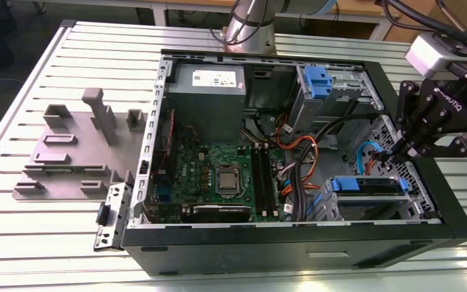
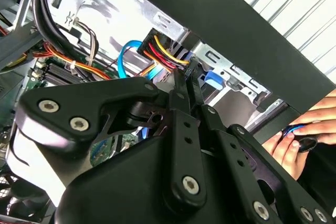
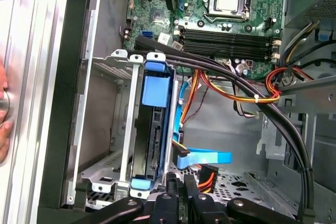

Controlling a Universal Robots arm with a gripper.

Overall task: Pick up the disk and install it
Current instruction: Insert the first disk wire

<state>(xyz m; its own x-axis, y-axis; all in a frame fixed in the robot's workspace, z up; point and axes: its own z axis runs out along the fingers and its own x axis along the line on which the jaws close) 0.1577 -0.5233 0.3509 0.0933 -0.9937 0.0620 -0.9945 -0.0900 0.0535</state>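
Hovering w/ fingers pinched on a cable connector, hand sits just above disk already seated in PC case drive cage.

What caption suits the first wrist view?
Disk in its blue carrier seated edge-on in the drive cage, gripper just beside it, motherboard beyond.

Your pincer, fingers closed on a cable connector

Your black pincer hangs from the arm on the exterior view's right, its fingers closed on the cable connector, pointing downward; a person's hand sits beside it.
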